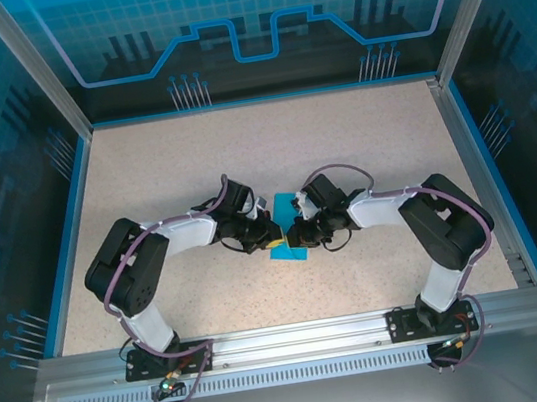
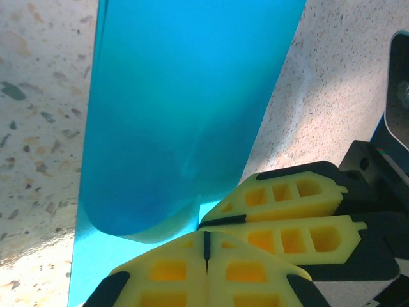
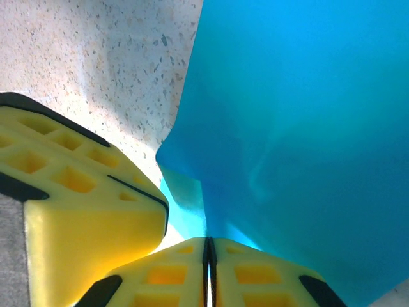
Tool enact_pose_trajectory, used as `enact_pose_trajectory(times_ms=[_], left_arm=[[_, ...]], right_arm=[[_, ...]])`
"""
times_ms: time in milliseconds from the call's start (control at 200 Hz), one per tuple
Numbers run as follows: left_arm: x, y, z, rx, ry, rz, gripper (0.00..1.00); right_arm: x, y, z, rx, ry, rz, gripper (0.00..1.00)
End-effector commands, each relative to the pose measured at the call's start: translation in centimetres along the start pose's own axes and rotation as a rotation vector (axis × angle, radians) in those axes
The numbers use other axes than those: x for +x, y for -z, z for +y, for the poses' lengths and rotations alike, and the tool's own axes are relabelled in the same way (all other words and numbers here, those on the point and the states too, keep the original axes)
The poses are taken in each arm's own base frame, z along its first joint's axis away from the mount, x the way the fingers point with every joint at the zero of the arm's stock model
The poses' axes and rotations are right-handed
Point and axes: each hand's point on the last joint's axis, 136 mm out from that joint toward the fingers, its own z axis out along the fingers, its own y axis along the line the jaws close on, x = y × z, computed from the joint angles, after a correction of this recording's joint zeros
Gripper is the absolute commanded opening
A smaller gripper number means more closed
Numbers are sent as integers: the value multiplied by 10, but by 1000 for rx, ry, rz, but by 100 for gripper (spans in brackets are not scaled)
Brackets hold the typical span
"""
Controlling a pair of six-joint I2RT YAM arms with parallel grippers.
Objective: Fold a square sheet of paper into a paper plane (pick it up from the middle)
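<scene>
- Far half of the table (image 1: pixel 270 140): open from left to right.
- Middle: the left gripper (image 1: pixel 273 235) and the right gripper (image 1: pixel 293 230) meet tip to tip, with the square sheet of paper (image 1: pixel 290 251) curled up against them. Nothing can pass between.
- Near corners: bare strips outside the left arm (image 1: pixel 133 272) and the right arm (image 1: pixel 446 225), hemmed in by the enclosure wall (image 1: pixel 70 241).

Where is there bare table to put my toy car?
The far half of the table, up to the back wall, is bare. The middle is crowded: left pincer and right pincer pinch the paper.
</scene>
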Motion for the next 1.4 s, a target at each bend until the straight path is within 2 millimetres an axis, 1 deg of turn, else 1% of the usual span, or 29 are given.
enact_pose_trajectory(times_ms=[0,160,310,405,580,805,985,1046,1141,1196,1311,1396], left_arm=[[0,3,-6,-4,-17,-4,0],[2,12,-9,-10,-32,-23,0],[4,14,2,-49,-21,-37,0],[4,10,8,-62,-8,-30,0],[3,4,12,-69,-2,-18,0],[5,-4,13,-69,0,11,0],[3,-10,7,-60,-13,18,0],[2,-11,6,-58,-15,18,0],[0,-11,5,-58,-16,16,0],[0,-11,5,-59,-15,16,0],[1,-12,7,-63,-14,18,0],[0,-12,8,-65,-12,18,0]], right_arm=[[3,-6,5,-18,2,14,9],[1,-4,1,1,-15,-4,8],[-1,-1,-3,16,-28,-17,8],[-1,2,-3,20,-31,-26,8],[-1,8,-7,36,-40,-49,8],[-2,12,-9,42,-51,-69,8],[-2,14,-8,42,-54,-76,9],[-2,15,-7,38,-53,-78,12],[-6,19,-3,21,-47,-97,22],[-8,21,0,7,-45,-109,27],[-12,25,4,-18,-35,-127,32],[-13,25,6,-33,-24,-128,35]])
